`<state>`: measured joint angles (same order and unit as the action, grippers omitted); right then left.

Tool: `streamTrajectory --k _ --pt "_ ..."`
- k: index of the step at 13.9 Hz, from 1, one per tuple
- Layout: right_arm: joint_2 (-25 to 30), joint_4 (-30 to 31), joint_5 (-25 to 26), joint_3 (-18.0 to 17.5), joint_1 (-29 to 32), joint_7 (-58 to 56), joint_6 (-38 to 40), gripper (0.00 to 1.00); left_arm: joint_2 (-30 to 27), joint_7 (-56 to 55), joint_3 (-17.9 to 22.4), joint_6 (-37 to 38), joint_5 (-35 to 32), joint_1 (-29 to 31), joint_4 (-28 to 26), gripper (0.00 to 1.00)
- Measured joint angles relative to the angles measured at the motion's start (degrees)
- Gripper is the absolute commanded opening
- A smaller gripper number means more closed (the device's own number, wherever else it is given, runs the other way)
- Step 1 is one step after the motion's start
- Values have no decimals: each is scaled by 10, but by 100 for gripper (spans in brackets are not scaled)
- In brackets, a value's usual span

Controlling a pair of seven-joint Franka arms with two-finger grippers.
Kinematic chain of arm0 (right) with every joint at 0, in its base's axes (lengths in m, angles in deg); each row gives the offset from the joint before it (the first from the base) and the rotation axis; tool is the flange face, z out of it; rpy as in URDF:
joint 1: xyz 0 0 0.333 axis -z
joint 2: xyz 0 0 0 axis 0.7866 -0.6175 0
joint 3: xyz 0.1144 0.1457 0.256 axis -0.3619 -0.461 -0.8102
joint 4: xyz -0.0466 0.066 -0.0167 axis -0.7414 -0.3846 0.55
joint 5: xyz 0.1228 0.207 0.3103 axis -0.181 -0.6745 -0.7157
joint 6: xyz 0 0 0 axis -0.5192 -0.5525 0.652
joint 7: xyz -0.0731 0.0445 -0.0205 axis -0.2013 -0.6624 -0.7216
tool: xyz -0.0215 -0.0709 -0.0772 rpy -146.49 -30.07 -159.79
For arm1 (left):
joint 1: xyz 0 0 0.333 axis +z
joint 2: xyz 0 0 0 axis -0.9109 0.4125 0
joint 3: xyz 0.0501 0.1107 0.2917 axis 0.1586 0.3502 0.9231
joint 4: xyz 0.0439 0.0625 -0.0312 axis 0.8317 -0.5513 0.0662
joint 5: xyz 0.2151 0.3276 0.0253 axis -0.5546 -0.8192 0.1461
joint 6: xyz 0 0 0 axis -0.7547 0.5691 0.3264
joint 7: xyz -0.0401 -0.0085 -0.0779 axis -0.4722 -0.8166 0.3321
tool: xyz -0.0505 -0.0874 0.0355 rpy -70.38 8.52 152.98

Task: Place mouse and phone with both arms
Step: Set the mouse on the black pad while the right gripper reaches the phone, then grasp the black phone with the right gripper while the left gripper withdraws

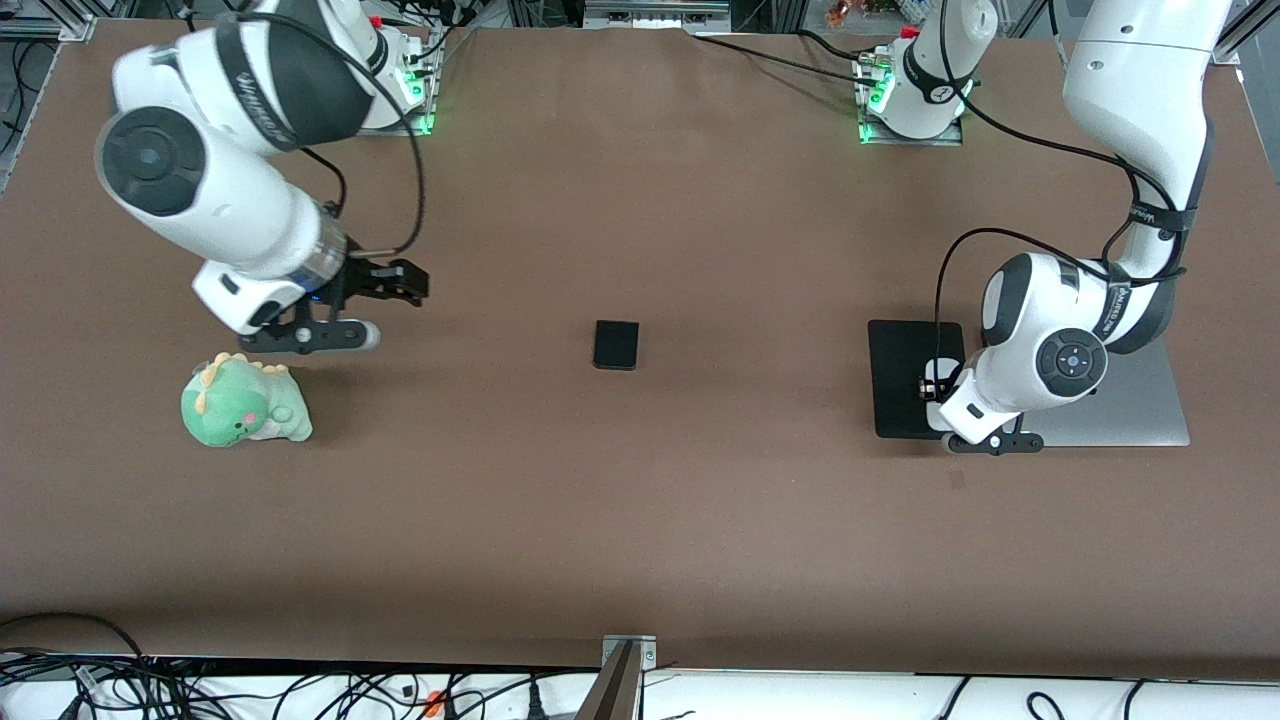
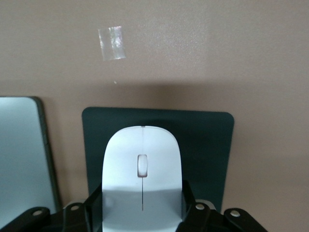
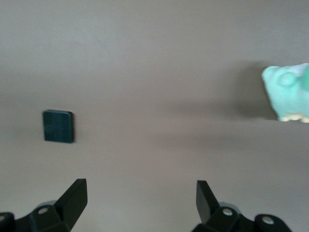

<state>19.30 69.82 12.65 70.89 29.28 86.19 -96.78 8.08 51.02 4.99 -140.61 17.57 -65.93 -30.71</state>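
Brown worktop (image 1: 640,520), bare through the middle. Toward the left arm's end, at three o'clock on it, a grey slab (image 1: 1140,400) beside the black mouse pad (image 1: 900,375). Over that pad, left gripper (image 1: 935,390), jaws clamped on the white mouse (image 2: 142,169). At nine o'clock, right gripper (image 1: 385,305) over bare surface, jaws wide apart, clamped on nothing. Just below, nearer the front camera, a green plush dinosaur (image 1: 243,403). Dead centre, black phone (image 1: 616,344), lying flat, well apart from both grippers.
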Motion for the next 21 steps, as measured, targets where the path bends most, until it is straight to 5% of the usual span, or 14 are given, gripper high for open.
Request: streamTrajectory --k 3,4,5,13,16,21 --pt "-28 1 -8 -1 -31 62 -46 100 4 12 -1 -104 0 5 -68 43" --pt "-38 1 -8 -1 -41 77 -63 100 5 13 -1 -126 0 6 -83 63" --pt "-49 1 -9 -1 -52 93 -80 100 3 13 -1 -138 0 7 -90 100" --pt "-160 6 -10 -1 -141 291 -236 100 -11 14 -4 -124 0 8 -77 100" --pt "-197 11 12 -1 -170 310 -280 100 -46 15 -5 12 0 9 -16 100" --pt "-226 58 79 0 -210 316 -356 100 -78 67 -18 305 0 7 174 100"
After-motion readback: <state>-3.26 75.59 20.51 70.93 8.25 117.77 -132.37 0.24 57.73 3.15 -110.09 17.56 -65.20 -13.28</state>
